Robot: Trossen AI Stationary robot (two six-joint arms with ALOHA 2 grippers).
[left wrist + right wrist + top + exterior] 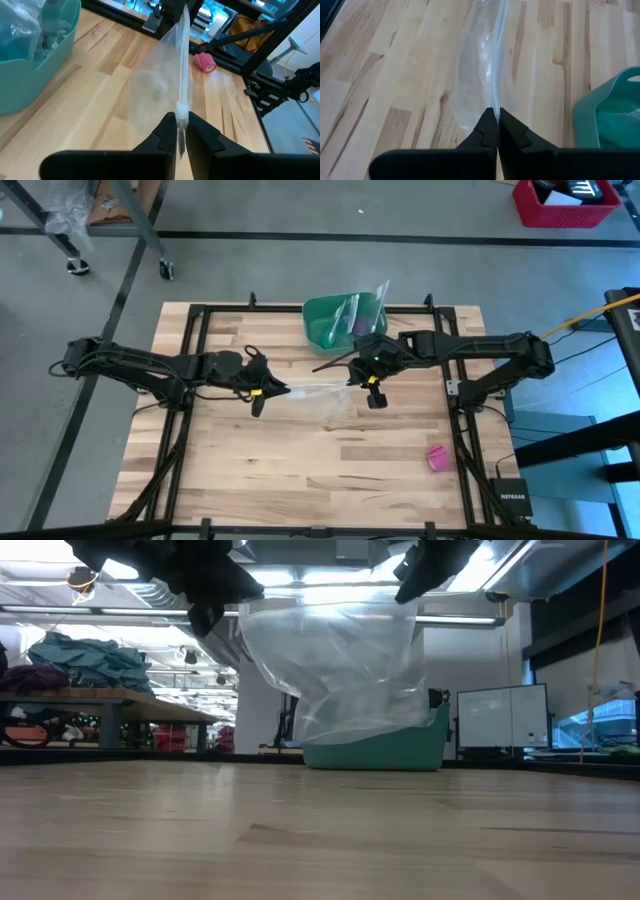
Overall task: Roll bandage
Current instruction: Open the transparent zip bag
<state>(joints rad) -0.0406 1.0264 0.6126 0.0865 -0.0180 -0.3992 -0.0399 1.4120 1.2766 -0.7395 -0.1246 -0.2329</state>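
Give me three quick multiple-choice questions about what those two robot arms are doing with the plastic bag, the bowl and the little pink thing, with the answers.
1. Where is the pink bandage roll?
A. Inside the green bowl
B. On the table near the right arm's side, away from both hands
C. In the left hand

2. What colour is the bowl at the table's far edge?
A. Green
B. Red
C. White

3. What state is the clear plastic bag in?
A. Lying flat on the table
B. Stuffed into the bowl
C. Held up off the table between the two hands

Answers:
1 B: the high view shows the roll alone on the wood by the right edge.
2 A: it shows green in the high and low views.
3 C: the left hand and right hand are each shut on an edge of the bag, which hangs above the table in the low view.
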